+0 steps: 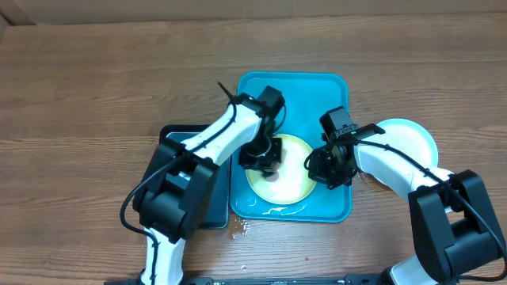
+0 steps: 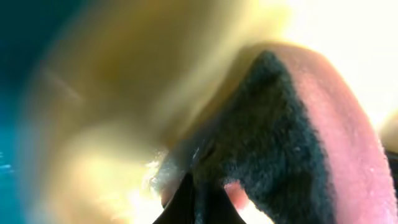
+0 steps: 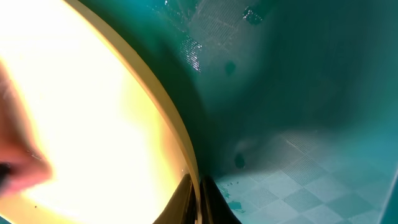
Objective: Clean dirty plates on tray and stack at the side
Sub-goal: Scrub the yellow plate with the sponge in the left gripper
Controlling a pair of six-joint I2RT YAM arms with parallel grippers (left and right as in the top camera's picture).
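black tray beside turquoise tray

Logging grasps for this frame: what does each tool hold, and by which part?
Left tool: pink-and-black sponge, by its near edge. Right tool: apparently the yellow-green plate, at its right rim.

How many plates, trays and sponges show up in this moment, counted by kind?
Plates: 2, a yellow-green plate on the turquoise tray and a light-blue plate on the table beside it.
Trays: 2, the turquoise tray and a black tray.
Sponges: 1, a sponge, pink with a dark scrub face.
Total: 5.
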